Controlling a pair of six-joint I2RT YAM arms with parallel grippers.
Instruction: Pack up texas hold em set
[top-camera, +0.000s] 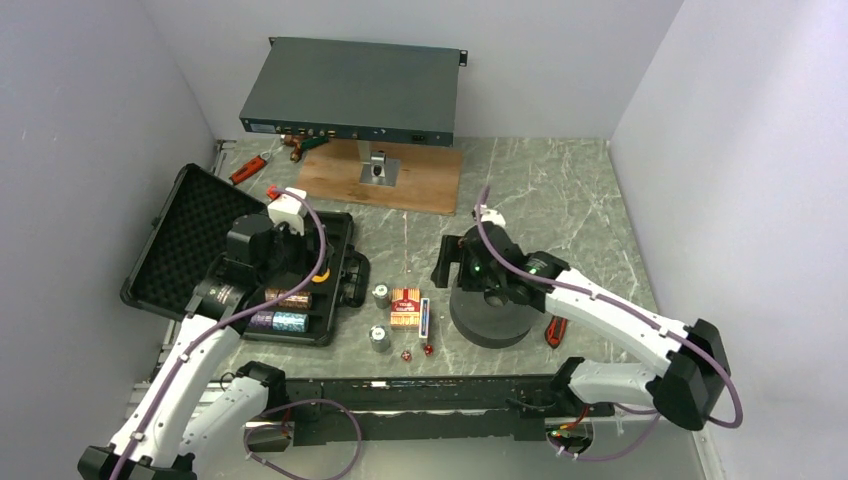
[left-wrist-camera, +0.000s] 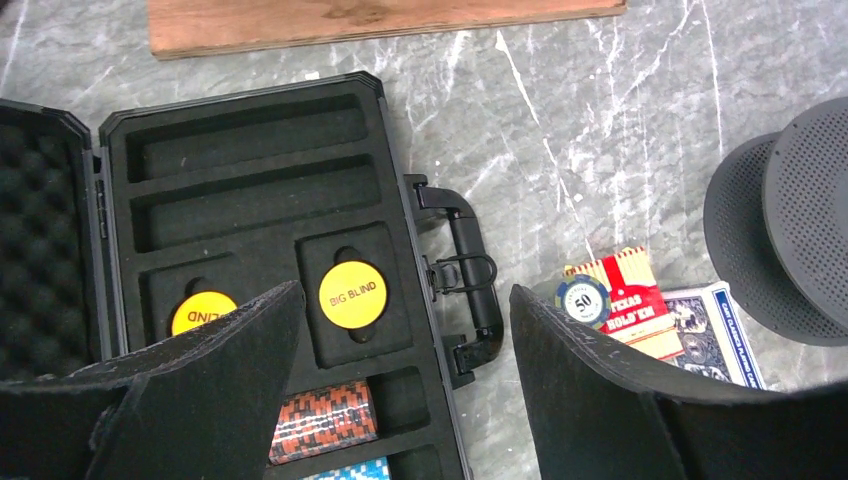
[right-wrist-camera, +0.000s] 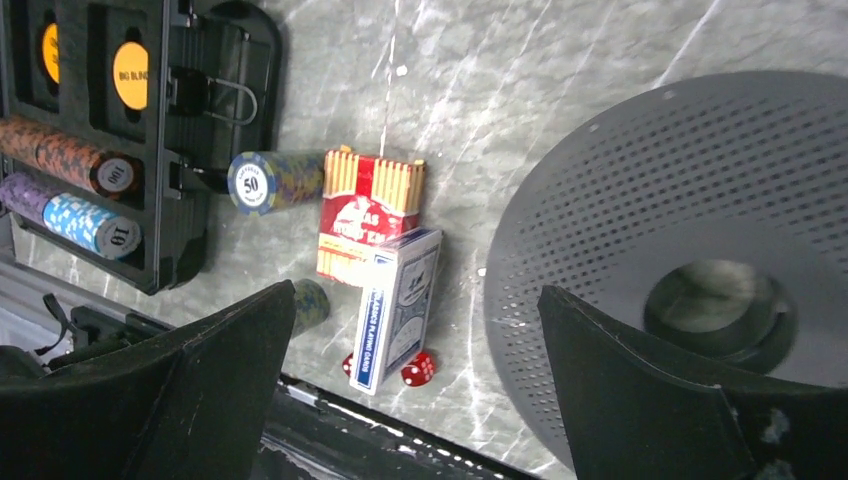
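Grey marbled worktop (top-camera: 560, 200) between pale walls. Found briefcase (left-wrist-camera: 230, 195) lying open at 9 o'clock of worktop, foam-lined lid folded back, handle towards 3 o'clock.

Noted black moulded tray part-filled in left wrist view: yellow discs (left-wrist-camera: 352, 294) seated mid-tray, packed chip stacks (left-wrist-camera: 325, 420) at 6 o'clock, two long slots at 12 o'clock vacant.

Located loose pieces at 3 o'clock of handle: chip stack marked 50 (right-wrist-camera: 270, 180) just beside red card box (right-wrist-camera: 365, 215), blue card box (right-wrist-camera: 395, 305) on edge, red dice (right-wrist-camera: 418, 368) at its 6 o'clock end.

Found left fingers (left-wrist-camera: 200, 390) spread above handle, gripping nothing. Found right fingers (right-wrist-camera: 200, 390) spread wide above cards, likewise unloaded, with foam ring (right-wrist-camera: 620, 230) at 3 o'clock.

Judged step as loading loose pieces. Judged next move to call for lowering onto one loose stack, closing squarely across it, then carrying to a vacant slot.
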